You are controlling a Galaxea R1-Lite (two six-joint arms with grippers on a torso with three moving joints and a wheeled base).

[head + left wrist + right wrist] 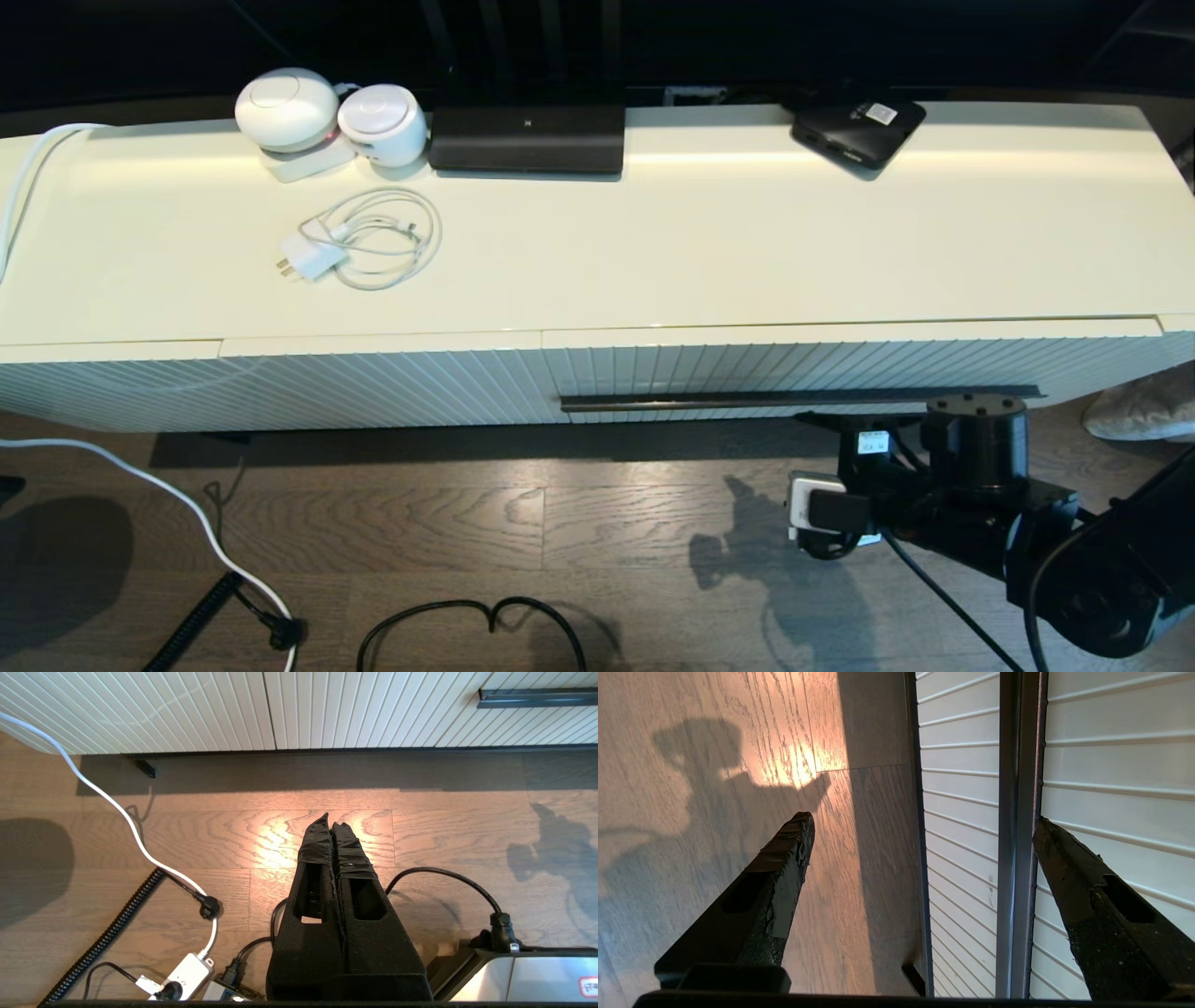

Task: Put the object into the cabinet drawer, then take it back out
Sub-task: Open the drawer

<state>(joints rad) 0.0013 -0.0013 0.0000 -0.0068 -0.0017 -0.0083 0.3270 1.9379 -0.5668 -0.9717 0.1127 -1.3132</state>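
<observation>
- Right claw [922, 820] is spread wide, with nothing between its fingers [784, 868] except the handle [1017, 812] of the drawer [1111, 765].
- One finger stands before the ribbed front on the far side of the handle, the other over the floor [714, 742]. I cannot tell if either one touches the handle.
- In the head view the right arm [971, 467] is low at the right, just in front of the drawer [840, 369] and near the right part of the handle [794, 399].
- Drawer is shut: its ribbed front is in line with the panel [327, 383] beside it, which has no handle.
- Umbrella shows in no view, so I cannot tell where it is.
- Left claw [331, 823] has its fingers pressed together and holds nothing. It hangs over the wooden floor [420, 835] and points toward the ribbed cabinet front, well apart from it.
- On the counter [747, 252] lies a white charger [308, 257] with its coiled cable, toward the left.
- Behind the charger, at the back edge, two round white devices [285, 107] stand side by side, and just to their right lies a long black box [527, 138].
- Further right at the back edge lies a small black box [857, 129] with a white label.
- On the floor [560, 523] before the cabinet lie a white cable [187, 504] and a black cable [467, 616].
</observation>
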